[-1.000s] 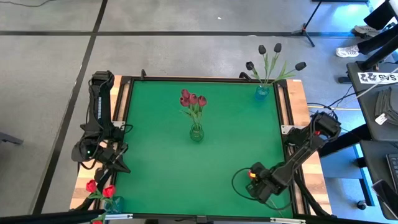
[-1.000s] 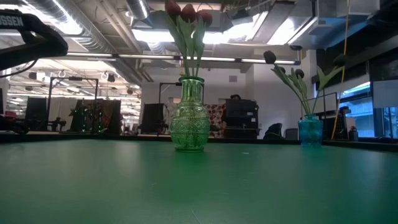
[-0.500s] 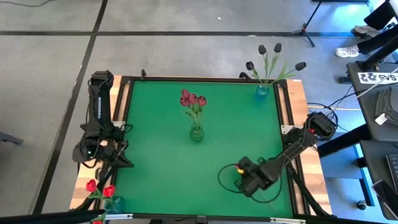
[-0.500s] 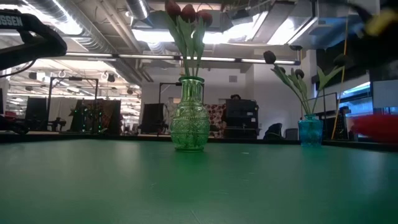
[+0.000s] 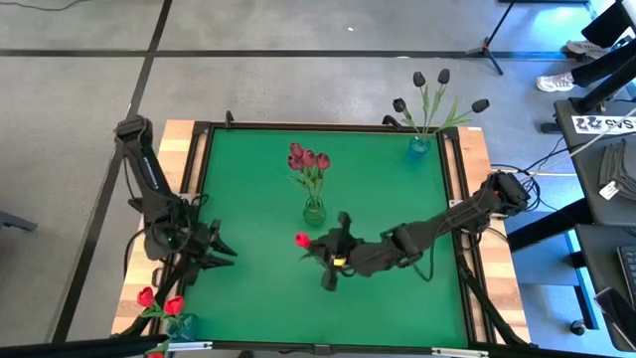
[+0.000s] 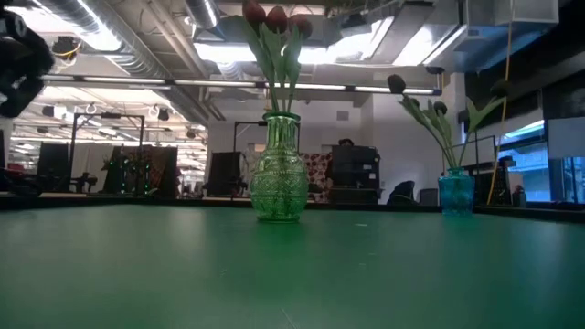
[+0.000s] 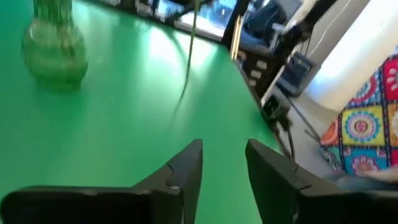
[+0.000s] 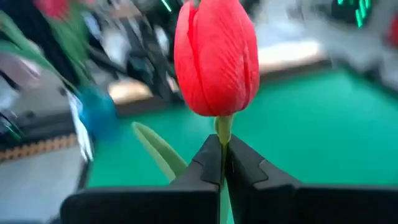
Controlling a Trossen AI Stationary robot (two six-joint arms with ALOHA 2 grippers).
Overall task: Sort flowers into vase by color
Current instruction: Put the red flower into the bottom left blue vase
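My right gripper (image 5: pixel 316 246) reaches from the table's right to its middle and is shut on a bright red tulip (image 8: pixel 214 59), whose head (image 5: pixel 301 240) shows just near of the green glass vase (image 5: pixel 314 211). That vase stands upright on the green mat and holds dull pink-red tulips (image 5: pixel 308 157). A blue vase (image 5: pixel 419 146) with black tulips stands at the far right corner. Another blue vase (image 5: pixel 179 323) with red tulips (image 5: pixel 159 298) stands at the near left corner. My left gripper (image 7: pixel 224 168) is open over the mat's left part, holding nothing. My right gripper pinches the red tulip's thin green stem (image 8: pixel 222 138) just below the head, between its two fingertips. The fingers come slanting from the table's right. The head stands beyond the fingertips, and the stem (image 7: pixel 189 56) trails down below, with the flower lifted off the mat.
The green mat (image 5: pixel 248 179) lies inside a black frame (image 5: pixel 477 149). The right arm (image 5: pixel 447 214) stretches across the mat's right half. The left arm (image 5: pixel 149 179) stands along the left edge. In the low view the green vase (image 6: pixel 279 178) and a blue vase (image 6: pixel 455 192) stand ahead.
My right gripper has swung from the near right corner toward the table's middle and up, turning as it went, carrying the red tulip up to the green vase. My left gripper has swung from the left edge a little toward the table's middle.
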